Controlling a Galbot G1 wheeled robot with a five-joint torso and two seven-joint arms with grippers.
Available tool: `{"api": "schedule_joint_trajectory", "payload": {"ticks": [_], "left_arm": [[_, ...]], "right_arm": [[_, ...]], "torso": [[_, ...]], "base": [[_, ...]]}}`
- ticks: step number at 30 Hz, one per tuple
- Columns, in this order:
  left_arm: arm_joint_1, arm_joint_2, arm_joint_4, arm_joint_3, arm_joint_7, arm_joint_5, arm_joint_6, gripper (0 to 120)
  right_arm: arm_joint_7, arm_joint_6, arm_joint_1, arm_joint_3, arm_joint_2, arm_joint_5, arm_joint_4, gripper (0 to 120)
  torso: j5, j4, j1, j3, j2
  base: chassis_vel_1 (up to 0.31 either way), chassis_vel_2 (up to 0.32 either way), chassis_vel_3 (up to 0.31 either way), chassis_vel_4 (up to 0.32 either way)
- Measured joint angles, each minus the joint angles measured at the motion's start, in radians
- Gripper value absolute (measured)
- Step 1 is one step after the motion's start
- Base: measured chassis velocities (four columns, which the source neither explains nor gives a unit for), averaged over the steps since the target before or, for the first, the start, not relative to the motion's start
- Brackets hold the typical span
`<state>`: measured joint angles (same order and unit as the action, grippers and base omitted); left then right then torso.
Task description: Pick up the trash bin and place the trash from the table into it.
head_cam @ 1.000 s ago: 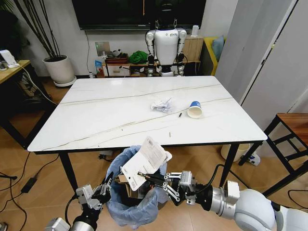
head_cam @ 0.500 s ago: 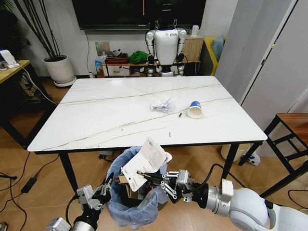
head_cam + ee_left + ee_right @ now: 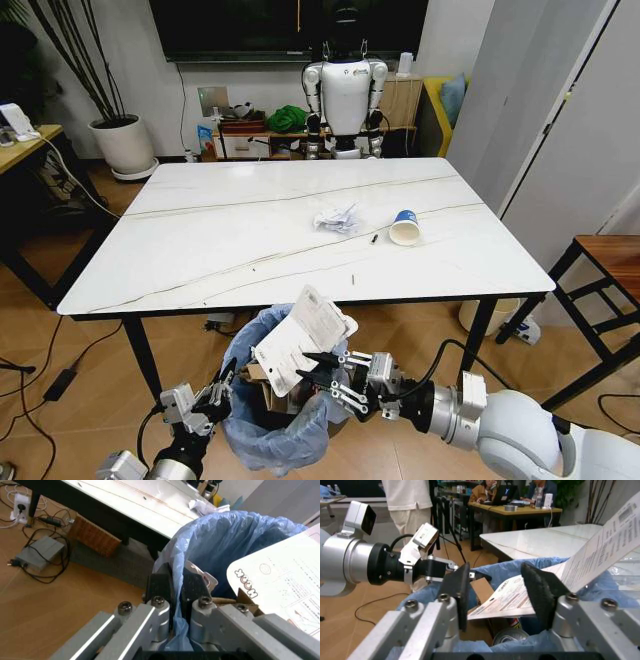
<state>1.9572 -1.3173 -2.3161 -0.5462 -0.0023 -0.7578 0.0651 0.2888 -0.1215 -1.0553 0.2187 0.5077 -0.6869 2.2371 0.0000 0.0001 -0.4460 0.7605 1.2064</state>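
Observation:
The trash bin (image 3: 272, 415), lined with a crinkled light-blue bag, hangs just in front of the table (image 3: 220, 250). My left gripper (image 3: 220, 388) is shut on its bag rim, seen close in the left wrist view (image 3: 174, 583). A white printed sheet (image 3: 302, 335) leans out of the bin (image 3: 235, 543) above brown cardboard (image 3: 247, 598). My right gripper (image 3: 320, 370) stands open at the bin's right side, and the sheet (image 3: 520, 598) lies loose beneath and beyond its fingers (image 3: 540, 588). Crumpled white paper (image 3: 335, 218) and a blue-and-white paper cup (image 3: 405, 228) lie on the table.
Two small dark bits (image 3: 374, 239) lie on the tabletop. A white robot (image 3: 345, 80) stands behind the table and a potted plant (image 3: 120, 140) at the back left. A wooden side table (image 3: 610, 260) is at my right. Cables and a power box (image 3: 40, 553) lie on the floor.
My right gripper has opened and let go of the white sheet, which stays leaning in the bin. The left gripper and bin have not moved.

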Motion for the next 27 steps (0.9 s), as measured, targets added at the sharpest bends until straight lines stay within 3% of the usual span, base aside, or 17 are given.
{"api": "schedule_joint_trajectory", "payload": {"ticks": [7, 9, 12, 16, 21, 24, 27], "left_arm": [[-0.002, -0.001, -0.001, -0.001, -0.001, -0.002, 0.000, 0], [-0.003, -0.002, 0.001, -0.002, -0.001, -0.003, 0.000, 0], [-0.003, -0.002, 0.006, -0.004, -0.001, -0.003, 0.000, 0], [0.006, -0.004, 0.007, -0.004, -0.001, -0.002, -0.001, 0], [0.017, 0.000, 0.003, -0.006, 0.002, 0.000, -0.003, 0], [0.025, 0.004, -0.007, -0.014, 0.002, -0.002, -0.004, 0], [0.028, 0.008, -0.011, -0.016, 0.002, -0.003, -0.004, 0]], "right_arm": [[-0.002, 0.001, 0.000, -0.002, -0.003, -0.001, 0.004, 64], [-0.003, 0.002, -0.003, -0.014, -0.009, -0.004, 0.018, 75], [-0.010, 0.005, -0.001, -0.031, -0.013, -0.022, 0.041, 81], [-0.055, 0.013, 0.077, -0.107, -0.024, -0.177, 0.128, 98], [-0.112, 0.008, 0.257, -0.141, -0.003, -0.344, 0.112, 100], [-0.160, 0.019, 0.413, -0.133, 0.069, -0.445, 0.011, 100], [-0.191, 0.034, 0.450, -0.123, 0.105, -0.468, -0.040, 100]], "torso": [[0.0001, 0.0000, 0.000, 0.000, 0.000], [0.0001, 0.0000, 0.000, 0.000, 0.000], [0.0000, -0.0001, 0.000, 0.000, 0.000], [-0.0002, -0.0002, 0.000, 0.000, 0.000], [-0.0001, -0.0001, 0.000, 0.000, 0.000], [-0.0002, 0.0002, 0.000, 0.000, 0.000], [0.0000, 0.0001, 0.000, 0.000, 0.000]], "base": [[0.000, 0.000, 0.000, 0.000], [0.000, 0.000, 0.000, 0.000], [0.000, 0.000, 0.000, 0.000], [0.000, 0.000, 0.000, 0.000], [0.000, 0.000, 0.000, 0.000], [0.000, 0.000, 0.000, 0.000], [0.000, 0.000, 0.000, 0.000]]}}
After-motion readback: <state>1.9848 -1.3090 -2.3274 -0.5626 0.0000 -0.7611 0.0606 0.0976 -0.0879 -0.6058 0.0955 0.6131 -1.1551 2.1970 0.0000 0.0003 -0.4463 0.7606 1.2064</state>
